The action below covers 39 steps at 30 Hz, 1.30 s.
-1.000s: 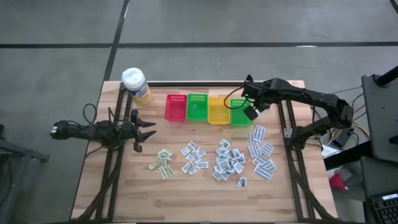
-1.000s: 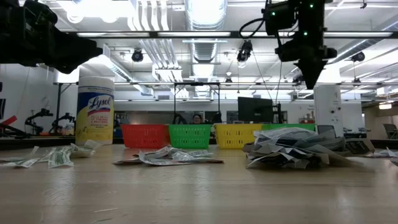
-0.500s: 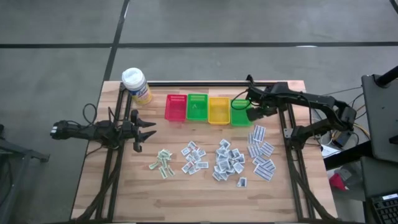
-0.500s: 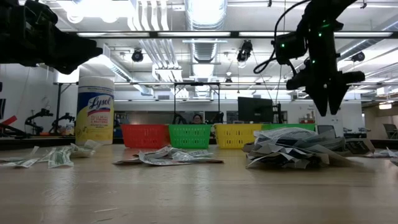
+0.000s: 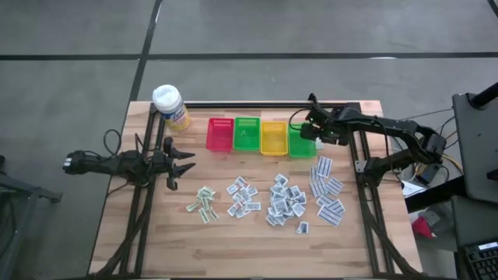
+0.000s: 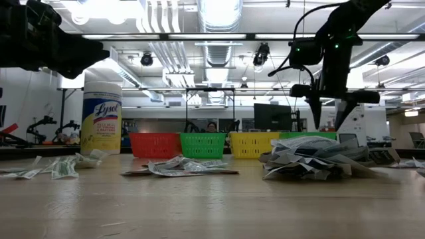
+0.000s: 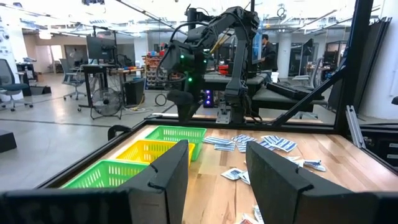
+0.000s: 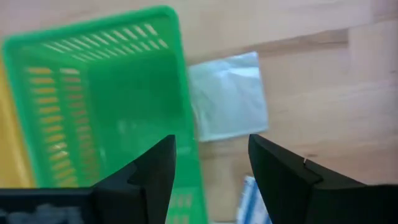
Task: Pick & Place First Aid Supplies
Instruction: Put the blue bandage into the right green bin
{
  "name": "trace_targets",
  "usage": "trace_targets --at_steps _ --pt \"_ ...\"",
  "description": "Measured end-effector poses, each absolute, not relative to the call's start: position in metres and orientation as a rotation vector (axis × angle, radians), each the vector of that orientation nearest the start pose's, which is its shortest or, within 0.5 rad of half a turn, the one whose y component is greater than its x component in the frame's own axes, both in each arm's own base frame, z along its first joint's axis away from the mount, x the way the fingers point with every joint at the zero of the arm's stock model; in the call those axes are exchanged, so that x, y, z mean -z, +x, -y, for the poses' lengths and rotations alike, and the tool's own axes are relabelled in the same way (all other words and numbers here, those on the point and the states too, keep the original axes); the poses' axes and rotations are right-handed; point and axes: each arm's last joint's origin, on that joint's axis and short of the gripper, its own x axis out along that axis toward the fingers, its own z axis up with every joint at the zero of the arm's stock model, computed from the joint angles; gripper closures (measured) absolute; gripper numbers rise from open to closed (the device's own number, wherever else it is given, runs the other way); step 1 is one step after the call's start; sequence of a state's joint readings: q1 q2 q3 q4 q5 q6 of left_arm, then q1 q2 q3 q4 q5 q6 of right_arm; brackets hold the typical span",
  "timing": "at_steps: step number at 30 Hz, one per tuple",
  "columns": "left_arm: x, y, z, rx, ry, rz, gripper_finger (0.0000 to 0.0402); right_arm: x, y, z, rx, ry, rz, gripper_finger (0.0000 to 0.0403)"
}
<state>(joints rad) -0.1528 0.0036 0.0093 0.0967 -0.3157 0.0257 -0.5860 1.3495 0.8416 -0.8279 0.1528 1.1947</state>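
We see the right gripper (image 5: 313, 132) hanging over the right-hand green basket (image 5: 300, 142) at the far side of the table, its fingers (image 8: 283, 174) spread wide and holding nothing. In the right wrist view a pale packet (image 8: 229, 96) lies on the bare wood just beside the basket's wall, outside it, so we judge that a drop here risks missing: the gripper sits close to the basket's right edge, and a light paper packet can flutter or slide off the rim. The remaining first aid supplies (image 5: 289, 201) lie scattered in loose heaps across the middle and right of the table (image 5: 226, 241), nearer than the baskets and at the right close to the green one. Because they overlap, we expect a pinch could lift two at once or nudge neighbours out of place. The left gripper (image 5: 180, 162) waits at the left edge of the table, fingers apart, empty, near the yellow bottle (image 5: 170, 106).
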Motion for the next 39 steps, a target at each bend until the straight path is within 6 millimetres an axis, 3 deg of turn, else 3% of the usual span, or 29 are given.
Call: trace_targets --at_steps 5,13,20,30,39 --pt "-0.175 0.096 0.006 -0.164 0.001 0.098 0.0243 -0.201 0.184 0.134 1.596 1.263 -0.604 0.0202" --pt "-0.176 0.096 0.006 -0.163 -0.020 0.100 0.0243 -0.201 0.184 0.134 1.755 1.519 -0.328 0.0202" --pt "-0.176 0.096 0.006 -0.161 -0.060 0.103 0.0243 -0.200 0.183 0.135 1.820 1.603 -0.205 0.0202" --pt "-0.176 0.096 0.006 -0.160 -0.084 0.112 0.0243 -0.177 0.180 0.133 1.964 1.793 0.027 0.0202" --pt "-0.176 0.096 0.006 -0.160 -0.083 0.112 0.0243 -0.164 0.184 0.139 2.040 1.879 0.084 0.0202"
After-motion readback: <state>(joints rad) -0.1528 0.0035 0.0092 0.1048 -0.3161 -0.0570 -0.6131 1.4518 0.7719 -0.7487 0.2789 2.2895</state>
